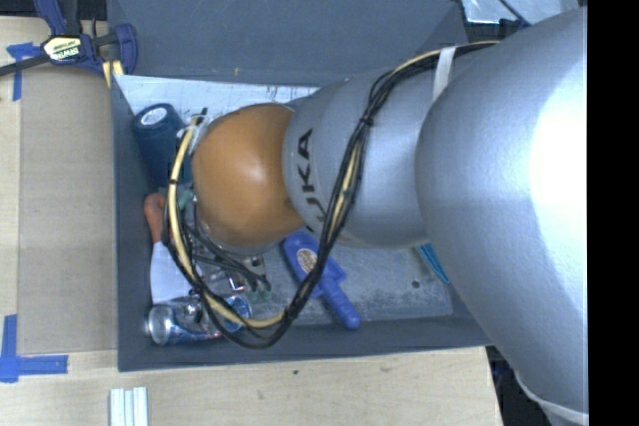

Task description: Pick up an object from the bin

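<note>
The grey bin holds a dark blue tub, a blue tool and 1 silver can. The gripper hangs over the left-middle of the bin; apart or together, I cannot tell.

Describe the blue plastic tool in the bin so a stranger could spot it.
Find the grey bin, then the arm's round orange cover over it. Just below and right of that cover lies the blue tool on the bin floor. It is bright blue plastic; the crushed can to its left is silvery.
</note>
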`<state>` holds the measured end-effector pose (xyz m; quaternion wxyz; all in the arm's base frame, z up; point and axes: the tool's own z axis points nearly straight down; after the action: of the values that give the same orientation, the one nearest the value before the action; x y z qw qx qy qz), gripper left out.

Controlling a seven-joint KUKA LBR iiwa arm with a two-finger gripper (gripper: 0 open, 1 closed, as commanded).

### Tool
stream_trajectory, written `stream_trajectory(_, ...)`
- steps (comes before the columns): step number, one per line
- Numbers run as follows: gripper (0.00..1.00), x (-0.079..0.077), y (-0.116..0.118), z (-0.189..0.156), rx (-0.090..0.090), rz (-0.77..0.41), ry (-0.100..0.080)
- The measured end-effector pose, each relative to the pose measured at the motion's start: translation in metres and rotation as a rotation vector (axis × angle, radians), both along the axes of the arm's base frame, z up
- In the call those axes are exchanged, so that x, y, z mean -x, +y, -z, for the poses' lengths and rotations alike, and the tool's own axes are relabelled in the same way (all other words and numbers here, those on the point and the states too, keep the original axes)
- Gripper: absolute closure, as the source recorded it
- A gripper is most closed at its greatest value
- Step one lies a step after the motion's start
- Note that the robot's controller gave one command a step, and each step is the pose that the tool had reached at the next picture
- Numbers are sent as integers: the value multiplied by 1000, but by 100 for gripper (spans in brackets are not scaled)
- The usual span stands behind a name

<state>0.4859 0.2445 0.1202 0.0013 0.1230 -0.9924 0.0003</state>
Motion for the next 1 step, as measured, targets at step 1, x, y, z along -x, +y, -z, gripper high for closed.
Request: stream_trajectory(1,0,-4,-9,43,0,-225,-25)
